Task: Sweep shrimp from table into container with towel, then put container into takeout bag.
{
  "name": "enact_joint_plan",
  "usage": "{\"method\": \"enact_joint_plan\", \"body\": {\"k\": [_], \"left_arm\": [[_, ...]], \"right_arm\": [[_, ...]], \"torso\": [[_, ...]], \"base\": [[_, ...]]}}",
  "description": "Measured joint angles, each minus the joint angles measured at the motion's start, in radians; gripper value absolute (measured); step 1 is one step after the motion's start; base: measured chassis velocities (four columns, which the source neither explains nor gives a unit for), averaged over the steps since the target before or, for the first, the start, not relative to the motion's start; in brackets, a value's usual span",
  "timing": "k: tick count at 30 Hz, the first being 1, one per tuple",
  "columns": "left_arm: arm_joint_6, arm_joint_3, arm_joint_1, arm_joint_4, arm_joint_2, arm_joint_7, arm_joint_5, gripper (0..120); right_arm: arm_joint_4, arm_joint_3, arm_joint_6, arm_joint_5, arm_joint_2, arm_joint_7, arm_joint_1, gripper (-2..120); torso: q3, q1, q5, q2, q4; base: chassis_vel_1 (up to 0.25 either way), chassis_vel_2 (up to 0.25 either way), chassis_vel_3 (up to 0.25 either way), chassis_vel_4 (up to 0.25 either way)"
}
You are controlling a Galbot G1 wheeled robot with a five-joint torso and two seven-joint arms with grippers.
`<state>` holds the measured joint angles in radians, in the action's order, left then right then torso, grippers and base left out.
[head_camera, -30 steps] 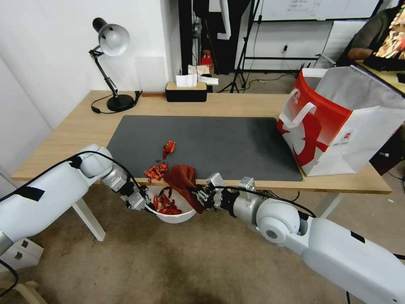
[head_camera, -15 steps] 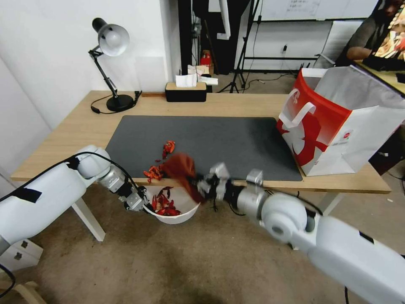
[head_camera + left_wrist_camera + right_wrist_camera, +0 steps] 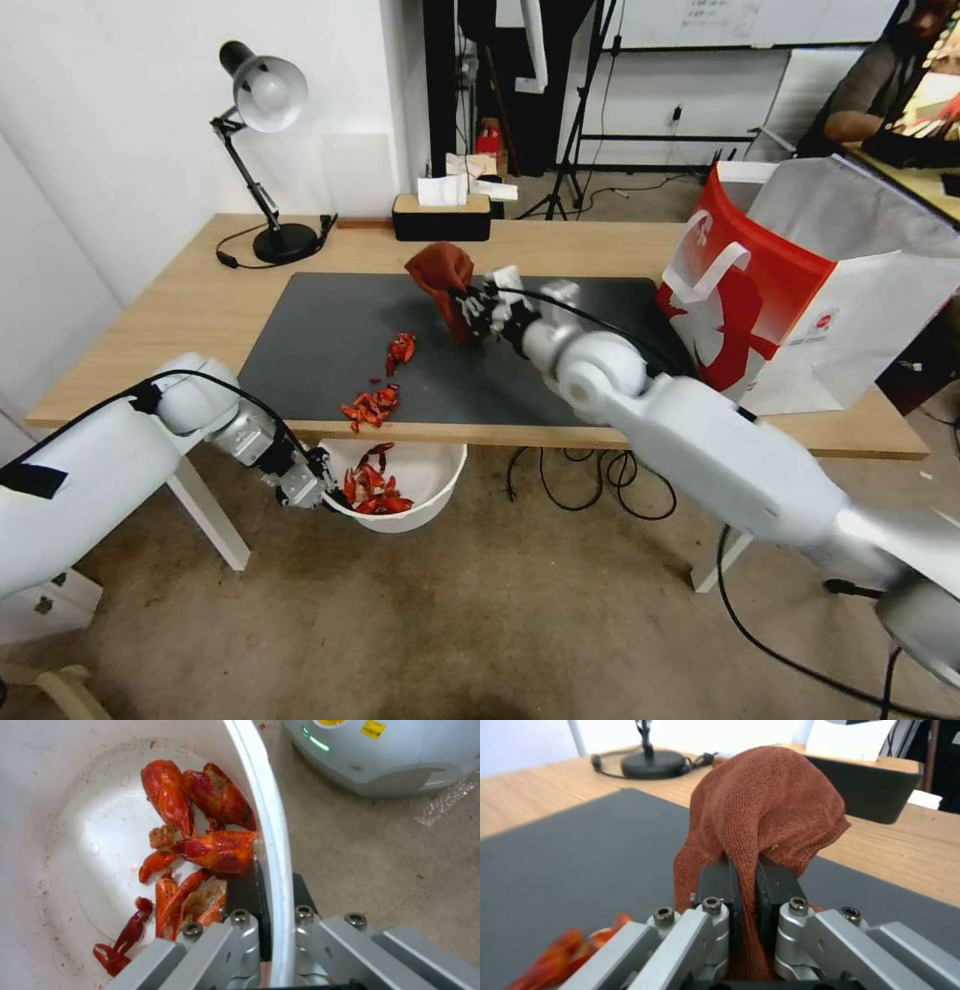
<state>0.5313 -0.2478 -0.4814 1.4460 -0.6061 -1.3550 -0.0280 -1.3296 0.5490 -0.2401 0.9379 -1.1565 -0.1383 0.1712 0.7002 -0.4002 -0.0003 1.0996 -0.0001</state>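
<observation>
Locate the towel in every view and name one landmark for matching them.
Head view: the towel hangs over the mat's far part, pinched in the right hand.
Left wrist view: not in it.
Right wrist view: centre, draped over the closed fingers.
Shared landmark: the black lamp base, also at.

My right end effector [image 3: 468,301] hangs over the mat [image 3: 560,340], pinching the towel [image 3: 442,272], which bunches above and beyond it. Nearer me and to its left, shrimp [image 3: 372,405] lie on the mat by the worktop [image 3: 180,310] edge. My left end effector [image 3: 318,487] grips the bowl [image 3: 420,495] rim below that edge; the bowl, to its right, holds more shrimp.
</observation>
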Motion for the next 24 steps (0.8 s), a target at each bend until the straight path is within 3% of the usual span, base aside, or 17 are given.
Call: {"method": "enact_joint_plan", "body": {"k": [8, 13, 18, 24], "left_arm": [[0.017, 0.025, -0.019, -0.002, 0.015, -0.002, 0.002, 0], [0.022, 0.03, -0.022, 0.002, 0.02, -0.002, 0.006, 0], [0.022, 0.03, -0.02, 0.008, 0.02, -0.002, 0.016, 0], [0.022, 0.029, -0.014, 0.003, 0.01, -0.003, 0.017, 0]], "right_arm": [[0.3, 0.089, -0.04, -0.004, -0.126, 0.093, -0.124, 5], [0.408, 0.104, -0.065, 0.021, -0.201, 0.139, -0.158, 5], [0.411, 0.113, -0.072, 0.037, -0.224, 0.155, -0.152, 5], [0.325, 0.155, -0.079, 0.047, -0.178, 0.155, -0.123, 5]], "torso": [[0.0, 0.0, -0.0001, 0.0, -0.0003], [0.0, 0.0, -0.0001, 0.0, 0.0003], [0.0, 0.0, -0.0001, 0.0, 0.0006], [0.0, 0.0, 0.0002, 0.001, -0.0003]], "base": [[0.0, 0.0, 0.0, 0.0], [0.0, 0.0, 0.0, 0.0], [0.0, 0.0, 0.0, 0.0], [0.0, 0.0, 0.0, 0.0]]}}
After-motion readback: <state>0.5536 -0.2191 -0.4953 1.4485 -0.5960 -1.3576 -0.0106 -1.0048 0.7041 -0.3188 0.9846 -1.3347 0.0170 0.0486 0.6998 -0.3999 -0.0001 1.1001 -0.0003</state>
